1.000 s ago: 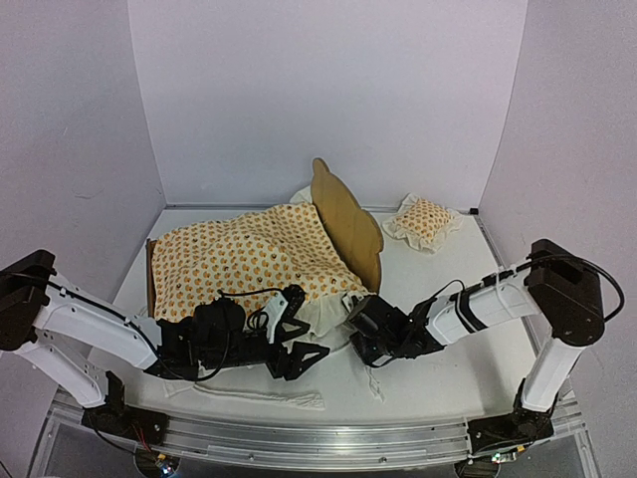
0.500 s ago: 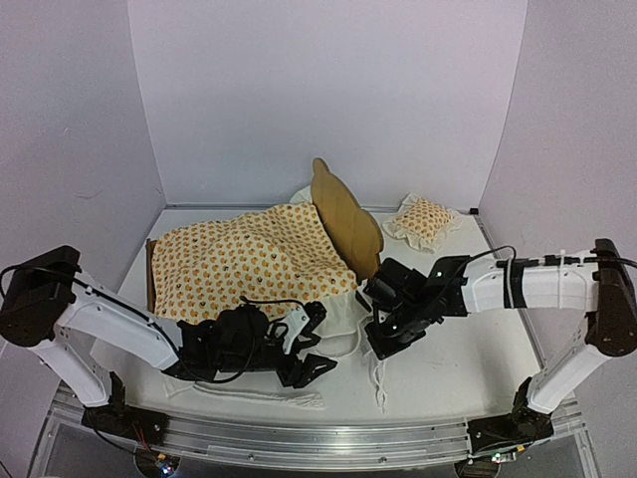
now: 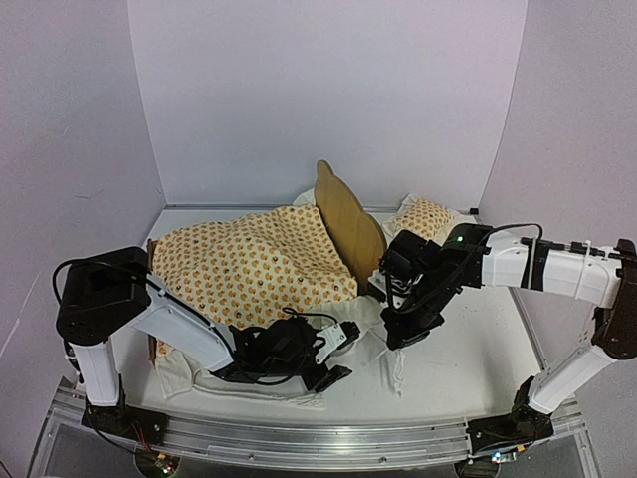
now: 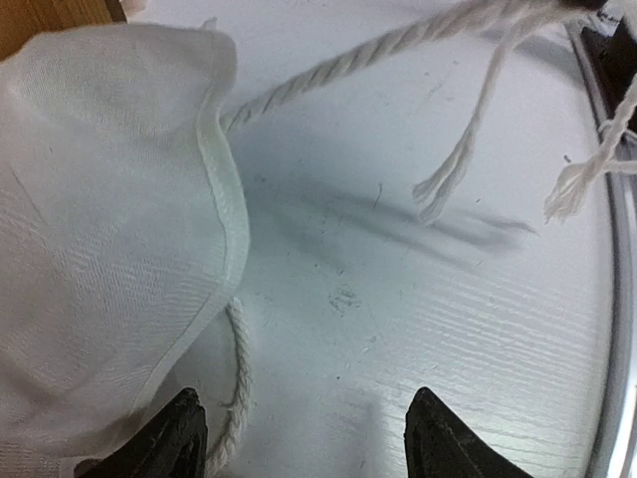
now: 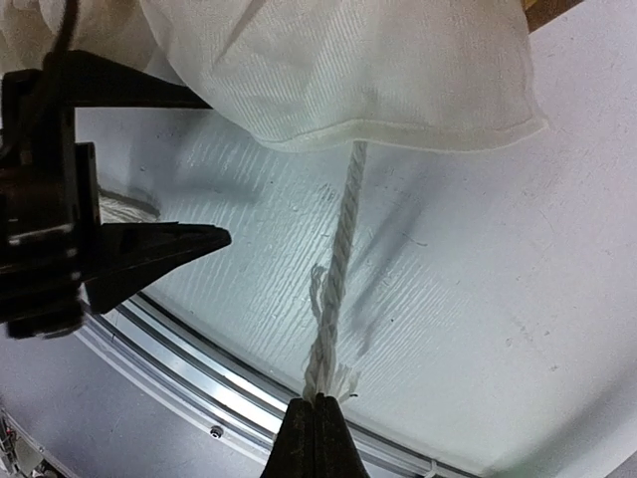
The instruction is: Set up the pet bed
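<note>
The pet bed's plywood headboard [image 3: 346,214] stands upright at the back, and orange-print bedding [image 3: 249,264] covers the rest of the frame. A small matching pillow [image 3: 425,219] lies to the right of the headboard. My right gripper [image 5: 320,400] is shut on the frayed end of a white cord [image 5: 343,239] that runs up to the bedding's white ruffle [image 5: 348,80]; in the top view this gripper [image 3: 400,337] hangs just right of the bed's near corner. My left gripper [image 4: 311,433] is open, low over the table beside the ruffle [image 4: 100,249], nothing between its fingers.
The white cord [image 4: 398,48] held by the right gripper stretches above the table ahead of the left gripper. A thin cord [image 4: 239,383] trails by its left finger. A white strip [image 3: 269,398] lies at the front. The aluminium rail [image 3: 299,438] marks the near table edge.
My right gripper has shut on the cord and moved up and to the right. My left gripper slid right along the bed's front, staying open.
</note>
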`<state>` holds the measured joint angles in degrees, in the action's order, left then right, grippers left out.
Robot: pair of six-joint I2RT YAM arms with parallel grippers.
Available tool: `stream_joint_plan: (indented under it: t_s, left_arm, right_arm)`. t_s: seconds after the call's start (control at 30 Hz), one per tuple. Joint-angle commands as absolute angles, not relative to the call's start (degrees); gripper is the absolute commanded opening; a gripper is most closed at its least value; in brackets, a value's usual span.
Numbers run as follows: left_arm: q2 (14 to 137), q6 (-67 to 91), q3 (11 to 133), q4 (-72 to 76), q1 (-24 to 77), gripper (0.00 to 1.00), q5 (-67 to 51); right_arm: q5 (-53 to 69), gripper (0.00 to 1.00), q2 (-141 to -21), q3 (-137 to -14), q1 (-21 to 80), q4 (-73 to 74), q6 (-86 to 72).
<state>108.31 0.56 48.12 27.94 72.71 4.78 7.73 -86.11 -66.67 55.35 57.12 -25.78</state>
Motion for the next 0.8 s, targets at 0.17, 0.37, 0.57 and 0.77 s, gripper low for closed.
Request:
stream_joint_plan:
  t_s: [0.17, 0.37, 0.57, 0.77]
  left_arm:
    - [113.0, -4.5, 51.5, 23.7, 72.9, 0.63, 17.4]
    - [115.3, -8.3, 54.0, 18.0, 74.5, 0.14, 20.1]
    - [105.8, -5.6, 52.8, 14.9, 74.7, 0.00, 14.0]
    - [92.9, 2.8, 52.3, 14.1, 73.9, 0.00, -7.5]
  right_arm:
    - [11.4, 0.00, -83.4, -69.3, 55.5, 60.0, -23.5]
    - [12.3, 0.00, -83.4, -71.5, 55.4, 59.7, -23.5]
    - [13.4, 0.00, -83.9, -74.1, 54.8, 59.7, -23.2]
    - [18.2, 0.00, -83.5, -75.1, 54.0, 61.9, -23.5]
